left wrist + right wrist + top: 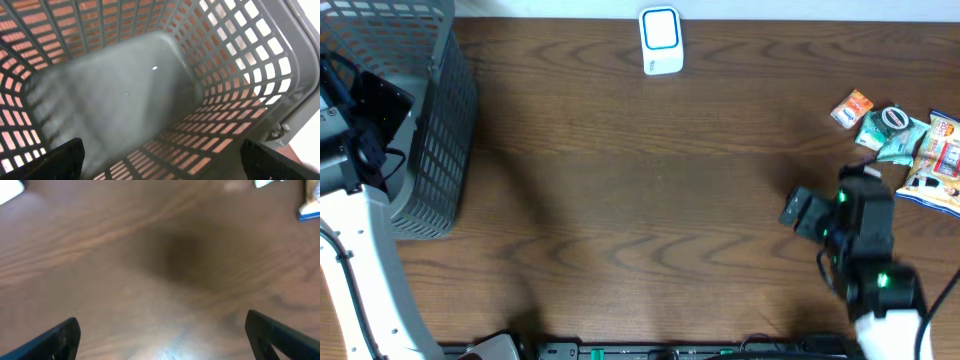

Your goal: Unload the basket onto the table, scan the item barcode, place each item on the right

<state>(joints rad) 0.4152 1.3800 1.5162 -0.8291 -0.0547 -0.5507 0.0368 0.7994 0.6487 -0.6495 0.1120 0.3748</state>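
Closest to the overhead lens, the left arm rises at 8 o'clock, its pincer spread wide, holding nothing, hanging over the grey slatted basket. At 12 o'clock on the counter stands a small white device with a blue-rimmed face, likely the scanner. The right pincer is also wide open and empty, above bare wood. The snack packets lie at 2 o'clock from it, so the right arm is much nearer. The pile's long axis runs from 10 to 4 o'clock, with an orange packet at its far end, tilted toward 2 o'clock. No barcode is legible, so I cannot tell which face points up.
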